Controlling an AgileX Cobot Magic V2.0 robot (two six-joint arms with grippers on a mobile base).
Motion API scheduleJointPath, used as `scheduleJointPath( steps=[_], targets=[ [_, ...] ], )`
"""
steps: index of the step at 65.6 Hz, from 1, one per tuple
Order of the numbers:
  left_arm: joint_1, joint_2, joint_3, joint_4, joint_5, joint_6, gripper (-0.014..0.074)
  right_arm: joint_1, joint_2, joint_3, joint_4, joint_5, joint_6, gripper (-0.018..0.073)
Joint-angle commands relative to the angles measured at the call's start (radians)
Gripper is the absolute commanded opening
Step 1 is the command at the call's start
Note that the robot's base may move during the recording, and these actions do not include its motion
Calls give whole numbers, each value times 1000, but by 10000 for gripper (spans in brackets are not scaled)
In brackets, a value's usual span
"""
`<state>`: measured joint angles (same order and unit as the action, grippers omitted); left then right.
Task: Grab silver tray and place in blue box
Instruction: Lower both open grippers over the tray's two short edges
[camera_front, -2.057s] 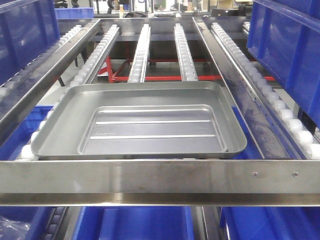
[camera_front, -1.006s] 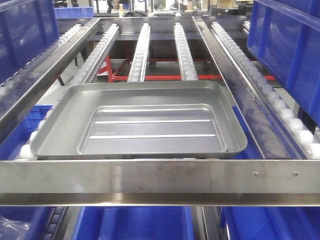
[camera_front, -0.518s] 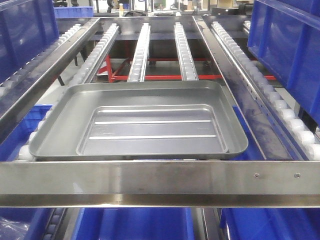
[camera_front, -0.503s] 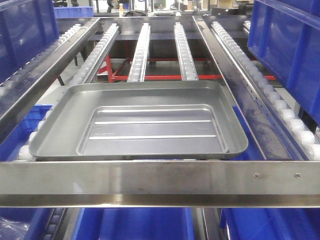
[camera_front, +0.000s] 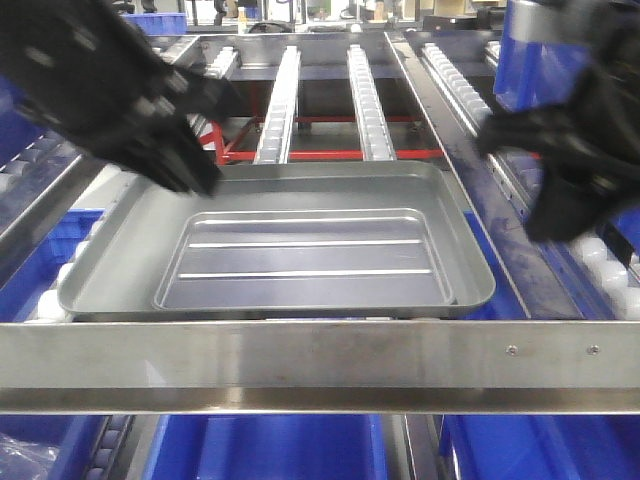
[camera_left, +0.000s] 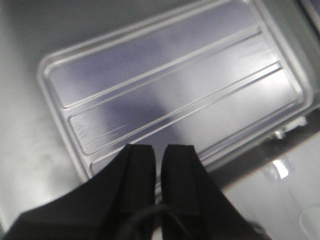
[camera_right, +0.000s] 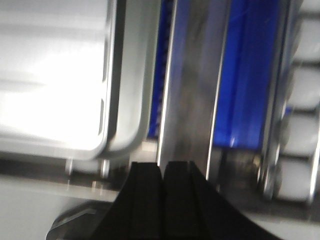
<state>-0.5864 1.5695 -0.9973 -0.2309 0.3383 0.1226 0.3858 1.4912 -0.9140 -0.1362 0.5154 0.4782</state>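
Stage: approach only, nothing of the transfer done. Find the silver tray (camera_front: 300, 250) lying flat, open side up, on the roller lanes (camera_front: 365, 100) of the rack, near rim just behind the steel front bar (camera_front: 320, 365). Read the long axis as running side to side, parallel to that bar, both base ridges along it. Note the left arm (camera_front: 110, 80) above the tray's far left corner, left fingers (camera_left: 139, 162) drawn almost together on nothing. Note the right arm (camera_front: 580, 150) off the tray's right side, right fingers (camera_right: 146, 172) likewise nearly closed and empty, above the side rail (camera_right: 190, 90) (no contact with the tray visible in either wrist view). Remaining: grip, lift, carry, lower into the blue box (camera_front: 280, 450), taken to be the bin below the rack front.
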Motion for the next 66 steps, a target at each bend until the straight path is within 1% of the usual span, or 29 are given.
scheduleJointPath(
  steps=[1, 3, 5, 6, 7, 8, 9, 11, 15, 19, 22, 25, 29, 34, 39, 43, 54, 59, 64, 66],
  targets=[
    [-3, 46, -101, 10, 11, -46, 32, 27, 29, -116, -198, 27, 179, 74],
    [-3, 69, -124, 22, 38, -107, 26, 43, 49, -142, -252, 64, 228, 74],
    [-3, 95, -151, 46, 61, -188, 8, 59, 79, -179, -310, 98, 293, 74],
    [-3, 110, -167, 66, 75, -243, -5, 65, 88, -191, -323, 108, 312, 74],
    [-3, 114, -178, 74, 80, -262, -10, 70, 93, -196, -327, 115, 320, 74],
    [-3, 128, -194, 99, 97, -319, -25, 78, 106, -213, -332, 122, 338, 73],
    [-3, 133, -199, 107, 102, -338, -30, 81, 110, -218, -332, 122, 343, 73],
    [-5, 152, -220, 157, 132, -429, -55, 91, 131, -244, -328, 122, 343, 73],
    [-17, 179, -270, 263, 188, -555, -85, 113, 165, -285, -320, 120, 341, 73],
    [-29, 194, -304, 356, 239, -629, -87, 117, 195, -320, -285, 125, 340, 73],
    [-41, 201, -327, 399, 263, -685, -87, 117, 213, -336, -245, 131, 332, 71],
    [-47, 202, -341, 417, 270, -717, -87, 115, 229, -346, -193, 133, 306, 71],
    [-48, 202, -352, 417, 268, -726, -87, 115, 248, -356, -148, 130, 266, 71],
    [-48, 202, -355, 417, 268, -730, -87, 115, 267, -370, -120, 133, 221, 71],
    [-41, 202, -355, 419, 299, -730, -87, 115, 278, -385, -119, 146, 216, 71],
    [-37, 202, -355, 438, 311, -730, -87, 115, 281, -392, -120, 147, 216, 71],
    [-37, 202, -355, 485, 306, -730, -87, 115, 282, -392, -126, 134, 216, 71],
    [-37, 202, -355, 490, 306, -730, -80, 115, 282, -392, -132, 133, 216, 71],
    [-37, 206, -355, 495, 308, -730, -60, 115, 282, -392, -132, 124, 216, 88],
    [-37, 209, -355, 495, 308, -730, -41, 115, 282, -392, -132, 118, 216, 114]
  ],
)
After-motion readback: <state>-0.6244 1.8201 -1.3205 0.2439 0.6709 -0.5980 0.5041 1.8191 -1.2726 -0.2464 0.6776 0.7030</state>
